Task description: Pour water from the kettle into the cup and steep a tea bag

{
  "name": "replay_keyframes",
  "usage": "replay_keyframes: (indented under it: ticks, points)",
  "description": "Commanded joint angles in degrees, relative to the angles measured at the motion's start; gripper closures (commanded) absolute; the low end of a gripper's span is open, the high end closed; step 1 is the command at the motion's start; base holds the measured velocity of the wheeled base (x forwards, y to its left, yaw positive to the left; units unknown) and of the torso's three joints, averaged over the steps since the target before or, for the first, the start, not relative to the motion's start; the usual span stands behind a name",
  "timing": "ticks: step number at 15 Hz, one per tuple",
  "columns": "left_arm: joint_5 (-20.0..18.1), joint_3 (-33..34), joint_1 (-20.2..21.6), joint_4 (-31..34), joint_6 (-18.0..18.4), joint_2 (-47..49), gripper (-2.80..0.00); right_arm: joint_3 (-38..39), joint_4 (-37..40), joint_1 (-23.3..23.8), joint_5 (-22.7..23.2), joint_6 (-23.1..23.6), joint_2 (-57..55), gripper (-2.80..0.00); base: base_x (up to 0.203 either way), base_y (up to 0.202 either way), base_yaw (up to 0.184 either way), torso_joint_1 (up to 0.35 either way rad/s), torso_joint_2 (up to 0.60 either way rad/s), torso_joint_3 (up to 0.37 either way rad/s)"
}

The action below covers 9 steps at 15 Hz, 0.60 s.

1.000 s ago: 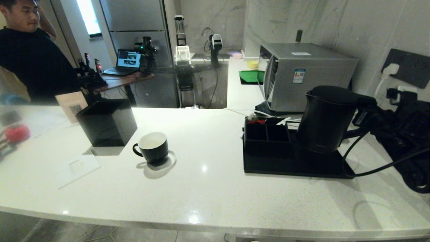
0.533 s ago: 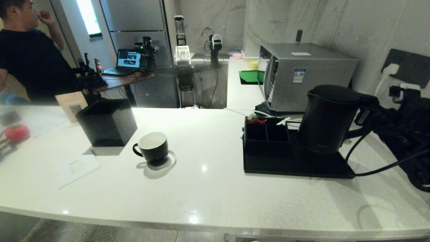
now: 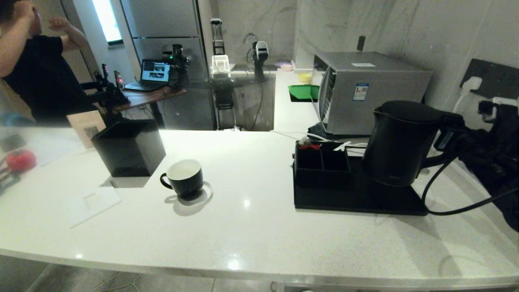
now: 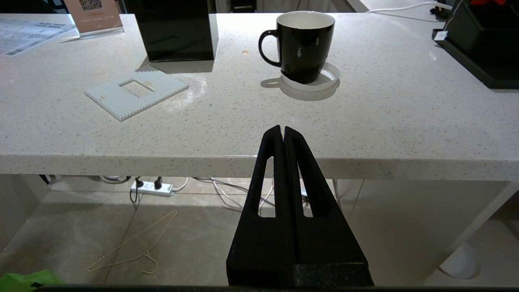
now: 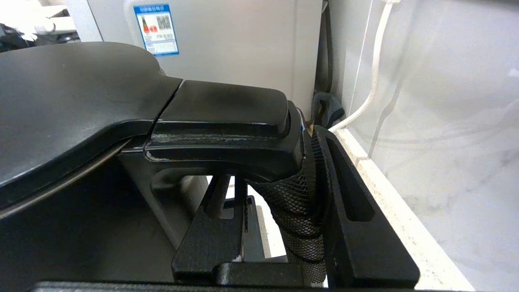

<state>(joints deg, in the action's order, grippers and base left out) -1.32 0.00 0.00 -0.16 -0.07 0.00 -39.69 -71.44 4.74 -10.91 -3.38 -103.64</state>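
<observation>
One lift begun: my right gripper (image 5: 279, 227), clamped on the handle, has raised the kettle (image 3: 399, 142) just clear of the black tray (image 3: 357, 200); the cup (image 3: 184, 176) waits well apart from that tray, my left gripper (image 4: 282, 130) pinched closed.

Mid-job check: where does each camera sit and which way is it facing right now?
Head view: high, looking down over the counter; right arm at the right edge, holding the kettle.
Left wrist view: above and in front of the counter edge, facing the cup; shut left pincer in front.
Right wrist view: close behind the kettle handle, facing the wall; right pincer clamps the handle.
Shared: head and left wrist both show the cup; head and right wrist the kettle.
</observation>
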Motion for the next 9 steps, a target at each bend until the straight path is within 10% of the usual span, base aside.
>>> replay_keyframes:
  ticks: [1, 9]
  points:
    - [0.0, 0.0, 0.0, -0.02, -0.01, 0.0, 0.0, 0.4, -0.08, 0.0, -0.08, 0.04, 1.1, 0.0, 0.0, 0.0, 0.0, 0.0, 0.0, 0.0]
    - [0.0, 0.0, 0.0, -0.02, -0.01, 0.0, 0.0, 3.63, 0.7, 0.0, -0.08, 0.04, 4.3, 0.0, 0.0, 0.0, 0.0, 0.0, 0.0, 0.0]
